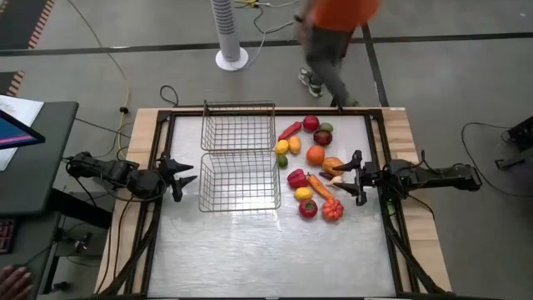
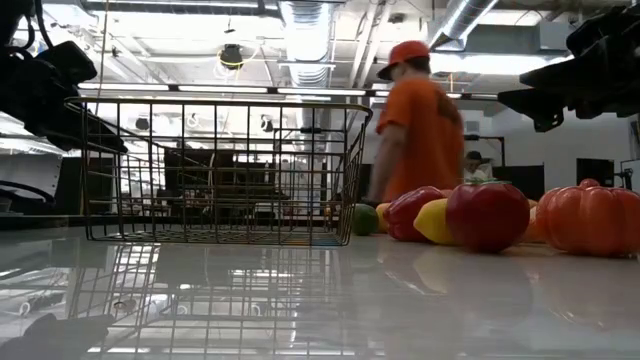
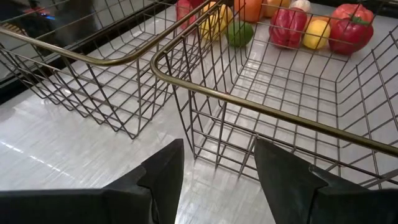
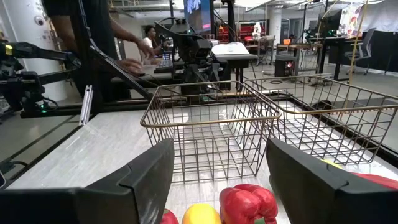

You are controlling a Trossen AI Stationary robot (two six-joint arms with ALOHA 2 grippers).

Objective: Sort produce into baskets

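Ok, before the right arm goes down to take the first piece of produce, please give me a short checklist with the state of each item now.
1. Right end effector open and empty: ok, fingers stand apart with nothing between them.
2. Right end effector over the produce: ok, it hovers at the edge of the pile, near the red pepper.
3. Both baskets empty: ok, the near basket and the far basket hold nothing.
4. Left end effector clear of the pile: ok, it waits open on the baskets' other side.
5. Person clear of the table: not ok, walking close by the far edge.
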